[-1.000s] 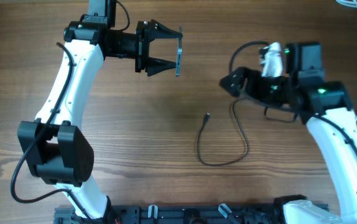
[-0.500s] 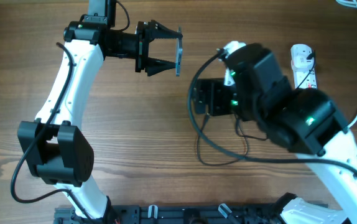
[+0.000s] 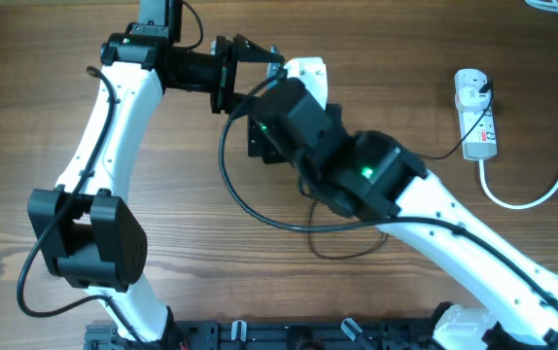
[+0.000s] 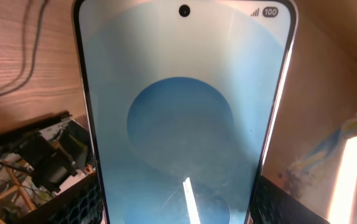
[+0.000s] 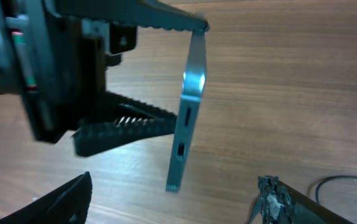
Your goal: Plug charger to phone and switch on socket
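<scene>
Left gripper (image 5: pixel 191 71) clamped on phone (image 5: pixel 188 112) at table 12 o'clock, held on edge, likely to present its port. Right gripper (image 5: pixel 178 186) faces it, fingers wide apart (nothing held). Charger (image 3: pixel 342 253) lies on the table toward 6 o'clock.

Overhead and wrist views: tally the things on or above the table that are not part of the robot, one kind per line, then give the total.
Phone: 1
Power strip: 1
Thin black charger cable: 1
Thick white cord: 1
Total: 4
</scene>
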`<state>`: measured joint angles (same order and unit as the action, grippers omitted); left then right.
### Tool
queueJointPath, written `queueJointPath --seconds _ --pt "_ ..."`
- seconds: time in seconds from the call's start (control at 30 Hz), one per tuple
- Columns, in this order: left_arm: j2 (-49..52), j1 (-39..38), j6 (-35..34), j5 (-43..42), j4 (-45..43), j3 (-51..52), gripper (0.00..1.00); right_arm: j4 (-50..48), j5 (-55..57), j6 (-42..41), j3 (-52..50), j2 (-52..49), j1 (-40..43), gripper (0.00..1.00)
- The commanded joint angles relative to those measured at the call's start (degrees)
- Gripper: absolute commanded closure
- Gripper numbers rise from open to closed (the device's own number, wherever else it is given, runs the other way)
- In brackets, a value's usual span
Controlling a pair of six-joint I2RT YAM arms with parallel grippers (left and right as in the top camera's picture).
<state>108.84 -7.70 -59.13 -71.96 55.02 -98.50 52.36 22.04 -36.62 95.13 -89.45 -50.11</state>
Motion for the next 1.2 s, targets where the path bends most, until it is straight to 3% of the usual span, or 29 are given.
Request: queueJointPath --seconds 0.0,0.23,0.57,0.87,1.17 --pt "-1.16 -0.33 -0.31 1.6 -0.22 -0.17 0.28 -1.31 4.66 -1.07 1.03 -1.6 -0.13 0.21" --pt "-1.16 -0.35 0.2 1.55 -0.87 -0.17 0.28 -3.37 5.05 -1.07 1.03 -2.1 0.98 0.46" --pt "-1.16 -0.35 0.39 0.79 -0.85 -0.17 0.28 -5.53 -2.43 -0.87 1.03 -3.74 4.46 0.46" --pt "-1.16 -0.35 1.29 -0.68 -0.85 -0.17 0.28 -6.6 -2.4 -0.9 1.03 -3.8 4.63 0.51" --pt "-1.16 -0.33 1.68 -1.95 -0.85 -0.17 0.28 -6.91 -2.43 -1.03 1.03 -3.89 4.66 0.64"
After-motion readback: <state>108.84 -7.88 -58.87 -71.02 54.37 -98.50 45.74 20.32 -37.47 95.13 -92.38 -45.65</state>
